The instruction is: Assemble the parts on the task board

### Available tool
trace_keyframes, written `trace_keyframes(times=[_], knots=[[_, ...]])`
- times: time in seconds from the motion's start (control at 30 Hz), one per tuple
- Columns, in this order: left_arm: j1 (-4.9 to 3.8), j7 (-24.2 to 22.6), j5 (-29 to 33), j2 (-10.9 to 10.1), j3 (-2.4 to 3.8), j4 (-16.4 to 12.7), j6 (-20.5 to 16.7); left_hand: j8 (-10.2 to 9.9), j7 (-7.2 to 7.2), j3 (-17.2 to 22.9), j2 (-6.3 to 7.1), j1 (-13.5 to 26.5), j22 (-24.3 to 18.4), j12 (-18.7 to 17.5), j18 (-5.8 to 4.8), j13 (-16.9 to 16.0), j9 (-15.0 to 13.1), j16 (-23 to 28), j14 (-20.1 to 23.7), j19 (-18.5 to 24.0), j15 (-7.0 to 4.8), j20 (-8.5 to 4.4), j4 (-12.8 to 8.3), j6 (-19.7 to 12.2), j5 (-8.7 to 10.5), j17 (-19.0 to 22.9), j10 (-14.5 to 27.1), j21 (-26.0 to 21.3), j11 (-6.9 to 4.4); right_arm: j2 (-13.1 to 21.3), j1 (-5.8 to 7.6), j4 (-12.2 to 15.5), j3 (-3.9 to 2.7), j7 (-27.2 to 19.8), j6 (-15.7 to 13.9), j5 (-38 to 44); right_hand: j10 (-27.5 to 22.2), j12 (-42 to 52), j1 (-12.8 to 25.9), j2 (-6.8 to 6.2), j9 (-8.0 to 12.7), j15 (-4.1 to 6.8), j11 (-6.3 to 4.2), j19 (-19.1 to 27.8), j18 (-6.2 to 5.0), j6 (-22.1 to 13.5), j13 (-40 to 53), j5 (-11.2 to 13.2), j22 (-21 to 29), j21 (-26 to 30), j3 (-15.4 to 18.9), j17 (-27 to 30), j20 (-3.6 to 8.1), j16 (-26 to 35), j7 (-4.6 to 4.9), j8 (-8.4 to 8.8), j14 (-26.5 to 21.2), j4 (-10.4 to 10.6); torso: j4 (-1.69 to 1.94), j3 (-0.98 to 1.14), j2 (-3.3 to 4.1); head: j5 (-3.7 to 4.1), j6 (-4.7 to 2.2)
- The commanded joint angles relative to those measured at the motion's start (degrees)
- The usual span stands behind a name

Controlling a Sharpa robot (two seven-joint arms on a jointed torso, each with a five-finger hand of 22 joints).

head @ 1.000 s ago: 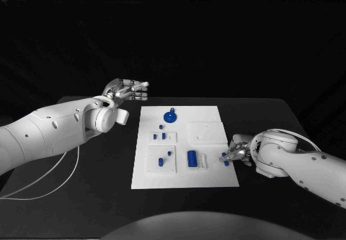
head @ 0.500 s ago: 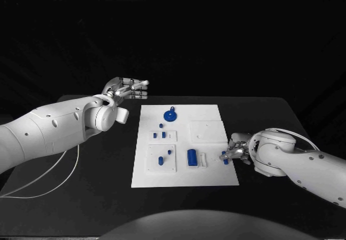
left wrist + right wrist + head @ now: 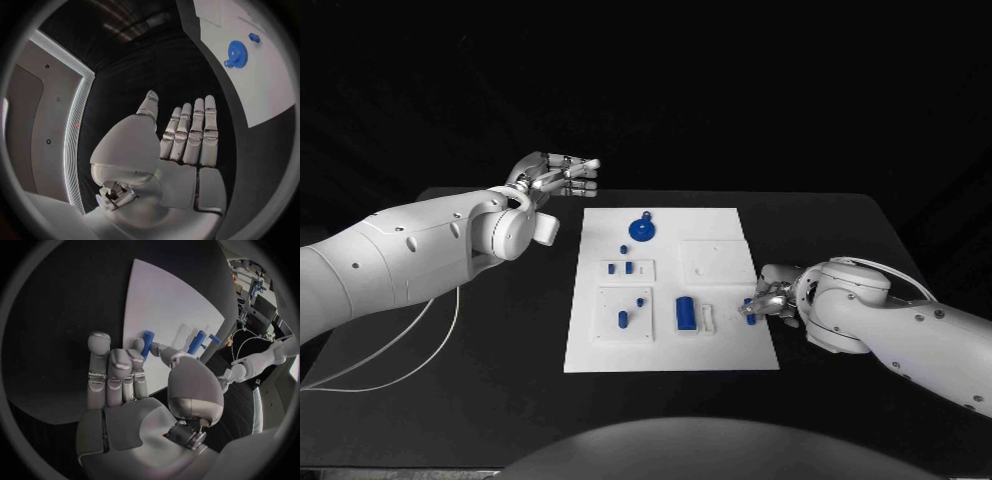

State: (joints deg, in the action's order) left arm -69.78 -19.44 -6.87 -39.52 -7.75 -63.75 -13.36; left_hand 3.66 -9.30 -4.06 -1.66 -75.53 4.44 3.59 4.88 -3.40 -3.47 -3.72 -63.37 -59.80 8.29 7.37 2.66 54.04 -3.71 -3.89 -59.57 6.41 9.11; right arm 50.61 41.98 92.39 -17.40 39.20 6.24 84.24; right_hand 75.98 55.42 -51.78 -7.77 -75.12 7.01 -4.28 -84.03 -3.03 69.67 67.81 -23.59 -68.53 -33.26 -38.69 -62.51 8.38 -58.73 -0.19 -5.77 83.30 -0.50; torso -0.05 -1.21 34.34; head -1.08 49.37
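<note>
The white task board [image 3: 733,350] lies mid-table. On it are a blue gear [image 3: 642,231], a blue block [image 3: 685,315] and several small blue pegs [image 3: 623,320]. My right hand [image 3: 773,298] is at the board's right edge and pinches a small blue peg [image 3: 750,313] between thumb and a finger. The right wrist view shows that peg [image 3: 147,342] at the fingertips [image 3: 138,345] over the board [image 3: 162,300], with another blue piece [image 3: 196,343] beyond. My left hand [image 3: 561,177] hovers off the board's far left corner, fingers straight and holding nothing. The left wrist view shows its palm [image 3: 178,150] and the gear [image 3: 235,53].
Black table [image 3: 473,380] surrounds the board, with bare room to the left and front. A white cable [image 3: 401,360] loops under my left arm. A raised white square [image 3: 711,265] sits on the board's right half.
My right hand has barely moved the small blue peg at the board's right edge. My left hand has barely moved.
</note>
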Motion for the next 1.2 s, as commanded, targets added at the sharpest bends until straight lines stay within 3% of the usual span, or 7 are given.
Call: trace_keyframes(times=[0.03,0.67,0.83,1.1,1.2], knots=[[0.04,-0.25,-0.46,0.06,0.04,-0.18,0.84,-0.11,0.04,0.03,-0.01,0.28,-0.07,-0.11,0.46,0.06,0.04,0.17,0.5,0.21,0.05,0.33,0.17,-0.3,0.27,-0.05,0.45,0.11,0.04,-1.02,-2.04,-0.66,1.75,-1.18,2.22,-5.12,-0.48,-0.13,-0.24,1.16,-0.5,0.19,-0.09,-2.56,-0.15,-3.68,0.03,-0.7,-0.13,0.04,-8.38,-0.03,0.06,0.21,0.07,1.97,0.04,-8.24,-0.01,-0.04,-0.03,-0.21,-0.02],[0.04,-0.17,-0.47,-0.08,0.04,-0.24,0.93,-0.11,0.03,-0.01,-0.04,0.24,-0.06,-0.11,0.47,0.06,0.04,0.17,0.49,0.19,0.05,0.33,0.07,-0.27,0.27,-0.04,0.42,0.13,0.03,-1.27,-2.03,1.2,1.52,-2.16,-3.24,-11.57,-0.44,-0.42,-0.31,1.45,-0.7,0.22,-0.07,-2.58,-0.28,-3.26,-0.14,-3.58,-0.48,-0.1,-8.71,0.29,0.08,0.59,0.24,1.98,0.02,-9.18,-0.02,0.04,0.03,-0.6,0.03],[0.04,-0.11,-0.47,-0.1,0.04,-0.24,0.96,-0.11,0.03,-0.01,-0.04,0.24,-0.06,-0.11,0.47,0.06,0.04,0.17,0.49,0.19,0.05,0.33,0.07,-0.27,0.27,-0.04,0.42,0.13,0.03,-1.26,-2.02,2.33,0.84,-2.47,-4.02,-12.42,-0.47,-0.49,-0.43,1.45,-0.66,0.22,-0.08,-2.56,-0.28,-3.25,-0.19,-3.81,-0.44,0.05,-8.57,0.36,0.08,0.66,0.25,1.99,0.02,-9.2,-0.01,0.02,0.01,-0.64,0.07],[0.04,0.03,-0.62,-0.02,0.04,-0.19,1.13,0.03,0.27,0.04,-0.12,-0.02,-0.06,-0.12,0.47,0.07,-0.03,0.17,0.49,0.21,0.04,0.32,-0.18,0.99,0.22,-0.05,0.43,0.12,0.01,-0.7,-1.98,4.84,-1.17,-2.65,-4.47,-13.26,-0.49,-0.61,-0.94,1.36,-0.5,0.22,-0.08,-2.57,-0.29,-3.18,-0.28,-4.38,-0.53,0.03,-8.04,0.45,0.09,0.72,0.28,2.01,0.02,-9.12,-0.02,-0.03,-0.02,-0.52,0.01],[0.04,0.09,-0.69,-0.03,0.04,-0.17,1.14,-0.1,0.14,-0.06,-0.06,0.07,-0.06,-0.13,0.45,0.07,0.03,0.18,0.51,0.22,0.04,0.33,-0.18,0.47,0.25,-0.04,0.43,0.12,0.03,-0.67,-1.98,5.39,-1.4,-2.64,-4.36,-13.46,-0.45,-0.57,-1.01,1.34,-0.48,0.22,-0.07,-2.57,-0.29,-3.18,-0.26,-4.4,-0.53,0.04,-8.06,0.46,0.09,0.72,0.28,2.01,0.03,-9.08,-0.03,-0.01,0.0,-0.5,-0.02]])
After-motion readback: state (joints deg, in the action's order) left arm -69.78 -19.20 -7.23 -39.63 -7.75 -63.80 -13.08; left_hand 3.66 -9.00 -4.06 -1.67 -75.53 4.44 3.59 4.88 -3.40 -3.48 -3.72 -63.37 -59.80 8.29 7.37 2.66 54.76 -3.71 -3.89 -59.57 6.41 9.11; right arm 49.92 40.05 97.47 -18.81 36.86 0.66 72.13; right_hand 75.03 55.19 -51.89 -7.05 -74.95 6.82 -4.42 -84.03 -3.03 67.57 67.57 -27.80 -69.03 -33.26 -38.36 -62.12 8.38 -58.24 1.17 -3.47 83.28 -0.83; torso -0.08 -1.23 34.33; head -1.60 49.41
